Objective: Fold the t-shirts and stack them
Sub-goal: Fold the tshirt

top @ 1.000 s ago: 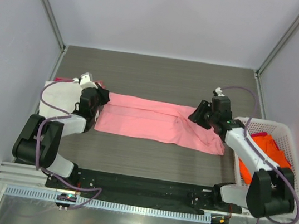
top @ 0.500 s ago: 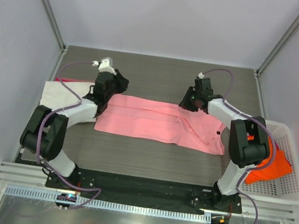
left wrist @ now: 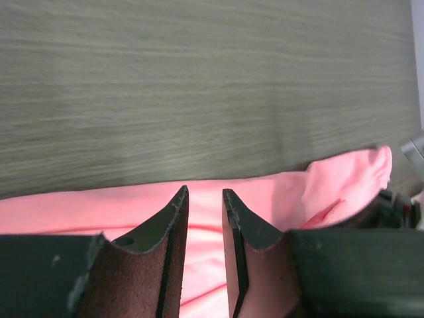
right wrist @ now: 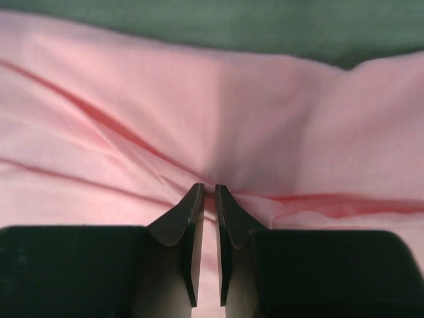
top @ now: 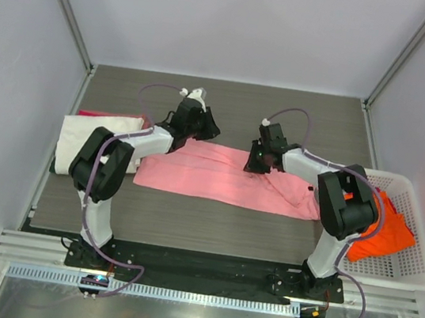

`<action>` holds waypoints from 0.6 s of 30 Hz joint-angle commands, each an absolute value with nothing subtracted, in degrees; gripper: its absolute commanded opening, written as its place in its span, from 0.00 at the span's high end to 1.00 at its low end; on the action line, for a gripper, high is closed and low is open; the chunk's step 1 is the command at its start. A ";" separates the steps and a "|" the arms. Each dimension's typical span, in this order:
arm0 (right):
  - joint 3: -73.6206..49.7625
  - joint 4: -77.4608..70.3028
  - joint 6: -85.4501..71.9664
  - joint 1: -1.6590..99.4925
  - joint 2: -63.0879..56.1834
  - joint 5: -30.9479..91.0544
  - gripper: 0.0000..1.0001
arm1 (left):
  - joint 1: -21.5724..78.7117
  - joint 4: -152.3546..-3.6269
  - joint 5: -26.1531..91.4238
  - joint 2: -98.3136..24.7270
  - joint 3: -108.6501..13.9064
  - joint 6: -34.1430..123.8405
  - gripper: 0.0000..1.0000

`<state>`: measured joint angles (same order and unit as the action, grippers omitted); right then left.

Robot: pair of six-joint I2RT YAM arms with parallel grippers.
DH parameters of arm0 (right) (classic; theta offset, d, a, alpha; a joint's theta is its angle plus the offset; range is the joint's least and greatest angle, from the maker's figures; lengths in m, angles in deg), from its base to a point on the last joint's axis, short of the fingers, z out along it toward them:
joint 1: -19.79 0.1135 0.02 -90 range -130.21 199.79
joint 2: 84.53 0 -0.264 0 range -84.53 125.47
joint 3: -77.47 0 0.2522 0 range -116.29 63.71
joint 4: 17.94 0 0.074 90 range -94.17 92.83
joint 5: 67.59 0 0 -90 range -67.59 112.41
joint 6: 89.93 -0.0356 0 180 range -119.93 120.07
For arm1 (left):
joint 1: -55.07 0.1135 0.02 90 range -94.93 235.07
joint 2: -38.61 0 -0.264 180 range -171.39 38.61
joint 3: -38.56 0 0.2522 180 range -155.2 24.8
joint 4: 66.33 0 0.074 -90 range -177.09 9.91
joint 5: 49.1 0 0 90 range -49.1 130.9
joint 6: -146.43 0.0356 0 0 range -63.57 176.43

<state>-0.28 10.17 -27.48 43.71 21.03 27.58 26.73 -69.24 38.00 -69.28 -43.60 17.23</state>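
The light pink t-shirt [top: 218, 177] lies as a long folded strip across the middle of the table. My left gripper [top: 207, 129] hovers at its far edge, left of centre; in the left wrist view [left wrist: 204, 191] the fingers stand a little apart over the pink cloth [left wrist: 66, 212]. My right gripper [top: 253, 160] is on the shirt's far edge right of centre. In the right wrist view [right wrist: 209, 187] it is slightly open at a ridge of pink cloth [right wrist: 298, 119], with creases running to the tips. A cream-white shirt [top: 92, 137] lies folded at the left over a red one [top: 85, 113]. An orange shirt [top: 386, 221] sits in the basket.
The white mesh basket [top: 409, 264] stands at the table's right edge. Grey walls close in the left, right and far sides. Bare dark wood-grain table [top: 229, 101] lies beyond the shirt. A black rail [top: 197, 265] runs along the near edge.
Both grippers have moved inward from the shirt's ends toward its middle along the far edge. The right arm still hangs over the basket's rim. The pink shirt has barely shifted.
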 commanded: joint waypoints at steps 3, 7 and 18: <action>6.66 10.94 -26.21 46.60 7.52 32.52 0.82 | 25.28 -71.40 31.76 -72.12 -48.15 14.77 0.73; 6.66 13.93 -25.33 45.20 1.18 28.22 0.77 | 24.22 -71.13 28.87 -73.97 -49.82 13.19 0.73; 6.75 14.46 -26.47 32.89 2.91 22.68 0.69 | 19.04 -68.41 23.50 -79.77 -56.58 12.05 0.72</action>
<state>7.35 14.20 -26.21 35.04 1.05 25.40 20.72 -70.79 27.66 -77.70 -53.09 12.99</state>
